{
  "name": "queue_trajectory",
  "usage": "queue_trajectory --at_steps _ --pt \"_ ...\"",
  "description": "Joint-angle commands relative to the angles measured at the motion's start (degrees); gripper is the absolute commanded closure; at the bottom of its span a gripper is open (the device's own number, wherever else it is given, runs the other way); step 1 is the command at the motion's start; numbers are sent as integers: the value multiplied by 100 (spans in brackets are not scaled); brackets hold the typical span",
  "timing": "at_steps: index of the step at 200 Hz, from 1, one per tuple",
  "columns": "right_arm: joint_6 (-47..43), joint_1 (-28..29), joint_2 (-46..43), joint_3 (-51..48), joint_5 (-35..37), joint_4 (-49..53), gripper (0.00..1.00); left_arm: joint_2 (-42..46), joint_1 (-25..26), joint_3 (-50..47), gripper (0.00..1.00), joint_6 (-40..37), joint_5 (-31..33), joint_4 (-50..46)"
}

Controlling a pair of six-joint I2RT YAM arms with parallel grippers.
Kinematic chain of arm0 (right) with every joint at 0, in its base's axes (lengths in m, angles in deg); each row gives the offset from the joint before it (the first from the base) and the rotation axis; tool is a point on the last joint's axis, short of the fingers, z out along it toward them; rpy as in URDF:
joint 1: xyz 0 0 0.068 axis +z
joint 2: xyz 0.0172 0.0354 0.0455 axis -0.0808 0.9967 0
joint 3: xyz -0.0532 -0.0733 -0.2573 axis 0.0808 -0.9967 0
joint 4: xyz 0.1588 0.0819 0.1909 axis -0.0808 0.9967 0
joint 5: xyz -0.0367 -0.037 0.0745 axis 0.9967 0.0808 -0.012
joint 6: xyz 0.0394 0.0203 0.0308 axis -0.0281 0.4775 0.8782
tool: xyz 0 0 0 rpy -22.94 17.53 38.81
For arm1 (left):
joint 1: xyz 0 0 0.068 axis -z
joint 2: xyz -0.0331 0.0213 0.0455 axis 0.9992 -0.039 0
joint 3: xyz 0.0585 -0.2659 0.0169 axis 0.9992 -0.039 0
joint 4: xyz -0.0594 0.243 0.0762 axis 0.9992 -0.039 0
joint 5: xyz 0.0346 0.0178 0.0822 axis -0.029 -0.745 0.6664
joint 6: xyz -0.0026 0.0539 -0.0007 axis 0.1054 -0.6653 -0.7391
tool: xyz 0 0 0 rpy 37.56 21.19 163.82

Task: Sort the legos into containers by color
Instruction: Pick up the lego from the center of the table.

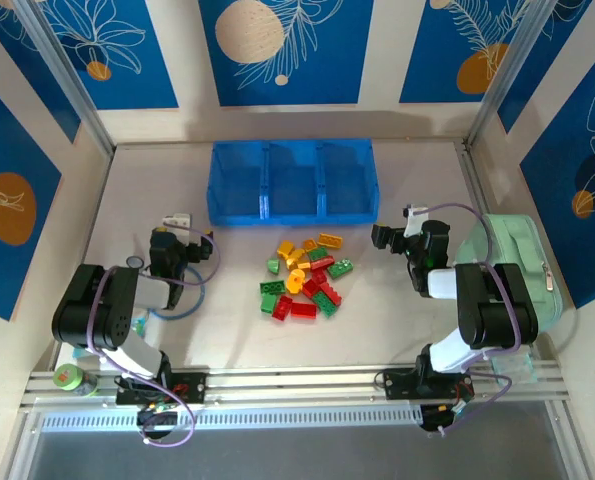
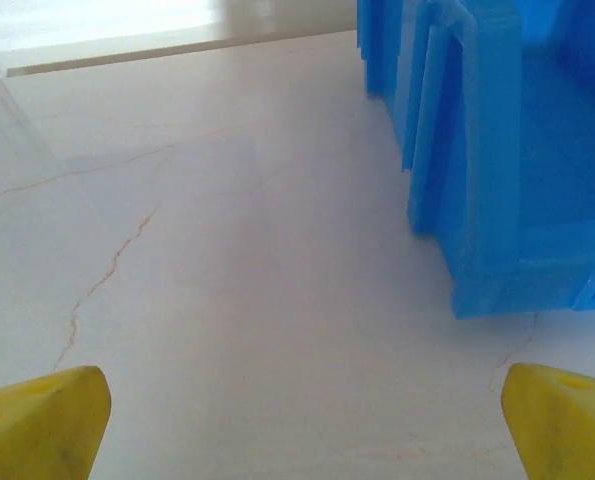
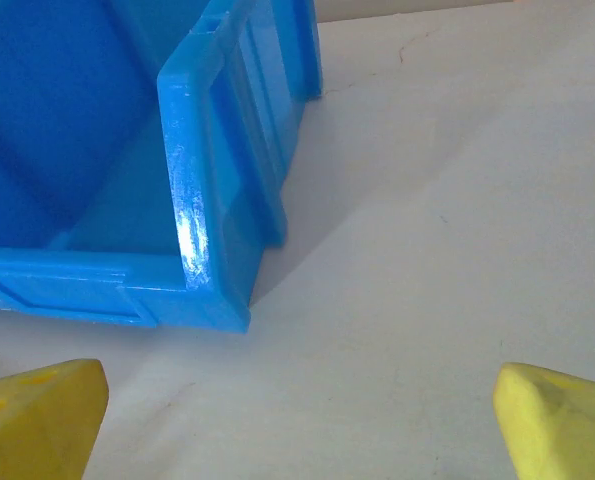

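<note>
The legos (image 1: 305, 279) lie in a loose pile of red, green and yellow-orange bricks at the table's middle. Behind them stands the blue tray (image 1: 290, 182) with three compartments side by side, nothing visible inside. My left gripper (image 1: 177, 222) rests left of the pile, open, its yellow fingertips (image 2: 39, 420) wide apart over bare table with the tray's left corner (image 2: 497, 200) ahead. My right gripper (image 1: 402, 225) rests right of the pile, open, yellow fingertips (image 3: 557, 420) spread, facing the tray's right corner (image 3: 212, 250).
A mint-green zippered case (image 1: 512, 265) lies at the right beside the right arm. A green tape roll (image 1: 68, 377) sits near the left arm's base. Walls close in on the left, back and right.
</note>
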Motion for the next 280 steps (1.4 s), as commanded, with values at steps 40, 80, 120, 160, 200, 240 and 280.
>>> queue_trajectory --at_steps 40,80,120,160,200,240,280 --pt "-51 7 -75 89 -11 -19 1 96 -71 91 0 -75 -70 5" --pt "-51 4 -75 93 -16 -24 1 93 -73 91 0 -75 -71 5" --pt "-52 7 -75 95 -16 -20 1 94 -79 91 0 -75 -78 5" --pt "-52 3 -75 95 -16 -15 1 84 -80 115 0 -65 -79 -28" --pt "-96 -2 -429 334 -182 677 1 92 -80 100 0 -74 -79 -12" --pt "-449 551 -2026 1264 -129 2699 1 1022 76 773 0 3 608 -2034" --pt "2027 415 -2558 1808 -216 4804 1 1032 50 2603 0 1709 717 -5210"
